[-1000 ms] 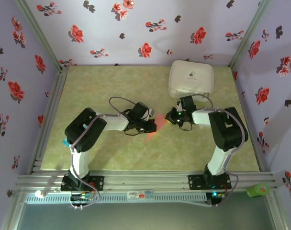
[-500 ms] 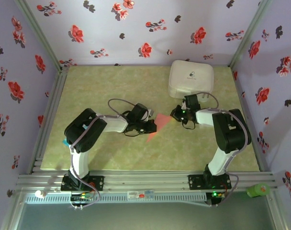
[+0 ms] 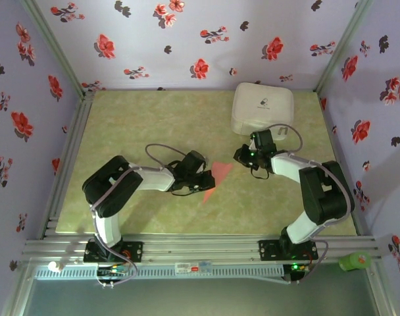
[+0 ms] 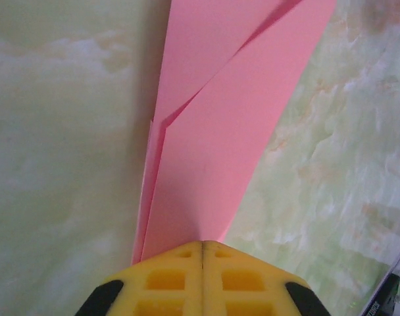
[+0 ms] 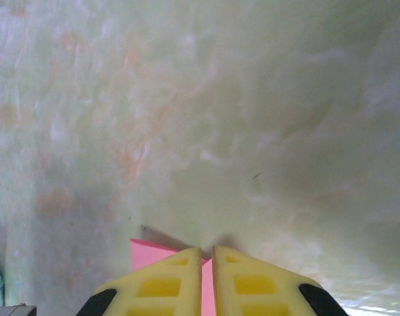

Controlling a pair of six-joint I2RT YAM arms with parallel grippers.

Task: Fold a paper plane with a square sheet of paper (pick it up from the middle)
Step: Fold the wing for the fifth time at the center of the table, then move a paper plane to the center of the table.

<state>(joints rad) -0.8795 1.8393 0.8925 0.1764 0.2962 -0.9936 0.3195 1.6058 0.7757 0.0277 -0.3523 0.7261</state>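
At the near end, the left tool (image 4: 203,245) is seen closed tight, its yellow pads pressed together on the narrow end of the paper plane (image 4: 220,131). From that pinch the salmon-red paper widens away toward the middle of the desk (image 3: 134,125), where the right tool is held just clear of its far tip. There the jaws stand narrow, a thin slit apart, with pink seen in the slit and a corner beside it. That tip is neither pinched nor touched. Farther back, the white case (image 3: 262,108) sits well apart from the paper.

Trouble is judged most likely at the far tip. If the right tool were brought back, then drawn away with the paper caught in it, the thin sheet could be torn or pulled askew in the left pinch. If it were let go loosely, the folded flaps could spring open.

In the left wrist view, overlapping flaps and a slanted crease are made out; from above the paper reads as a plain wedge, but its place between both tools is given.
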